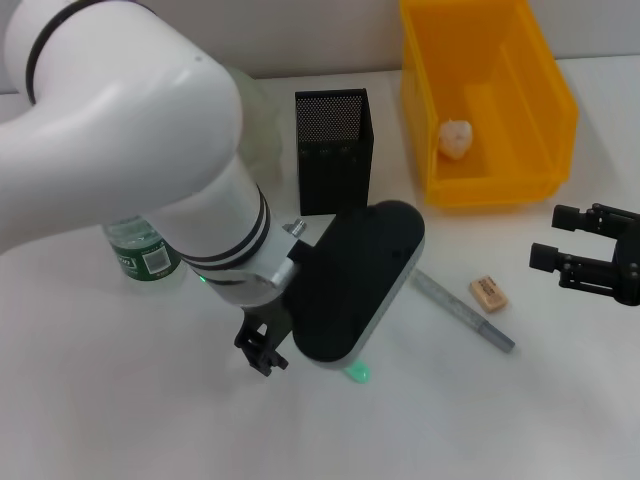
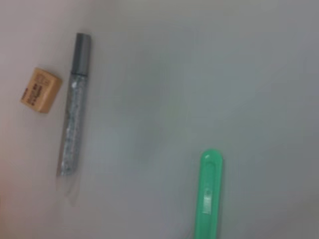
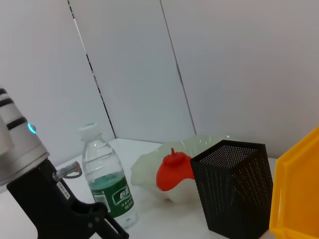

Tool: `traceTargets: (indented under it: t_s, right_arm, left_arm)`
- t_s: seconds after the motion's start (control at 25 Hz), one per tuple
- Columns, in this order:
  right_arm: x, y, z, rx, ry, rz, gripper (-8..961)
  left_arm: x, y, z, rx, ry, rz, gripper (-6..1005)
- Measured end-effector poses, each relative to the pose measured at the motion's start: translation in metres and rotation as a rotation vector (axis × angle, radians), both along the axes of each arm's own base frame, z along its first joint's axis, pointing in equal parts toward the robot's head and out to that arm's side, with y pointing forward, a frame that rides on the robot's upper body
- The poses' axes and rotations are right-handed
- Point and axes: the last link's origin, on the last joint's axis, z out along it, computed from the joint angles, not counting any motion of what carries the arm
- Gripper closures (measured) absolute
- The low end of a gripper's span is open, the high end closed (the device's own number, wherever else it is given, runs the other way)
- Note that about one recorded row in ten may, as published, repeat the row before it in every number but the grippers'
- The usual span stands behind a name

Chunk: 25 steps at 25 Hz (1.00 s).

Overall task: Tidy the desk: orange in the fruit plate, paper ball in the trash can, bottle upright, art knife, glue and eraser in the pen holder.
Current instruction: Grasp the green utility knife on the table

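Observation:
My left gripper (image 1: 262, 353) hangs low over the table in front of the black mesh pen holder (image 1: 333, 150). The green art knife (image 2: 208, 196) lies on the table below it; only its tip (image 1: 357, 373) shows in the head view. The grey glue pen (image 1: 465, 312) and the tan eraser (image 1: 488, 292) lie to the right, also seen in the left wrist view as glue (image 2: 75, 104) and eraser (image 2: 41, 89). The bottle (image 1: 145, 257) stands upright. The orange (image 3: 172, 171) sits in the translucent fruit plate (image 3: 144, 167). The paper ball (image 1: 455, 138) lies in the yellow bin (image 1: 540, 100). My right gripper (image 1: 560, 237) is open and empty at the right edge.
My left arm covers the table's back left and part of its middle in the head view and hides the fruit plate. In the right wrist view the bottle (image 3: 107, 184), pen holder (image 3: 234, 191) and yellow bin (image 3: 299, 199) stand in a row before a grey wall.

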Motion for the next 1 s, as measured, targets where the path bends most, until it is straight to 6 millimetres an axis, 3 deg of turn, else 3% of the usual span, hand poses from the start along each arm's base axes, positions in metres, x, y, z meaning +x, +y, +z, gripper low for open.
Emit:
traceTargets:
  t_s: [1.0]
  right_arm:
    - [-0.0077, 0.0070, -0.0055, -0.019, 0.010, 0.036, 214]
  left_arm:
    - [-0.0001, 0.0061, -0.0056, -0.020, 0.040, 0.037, 246]
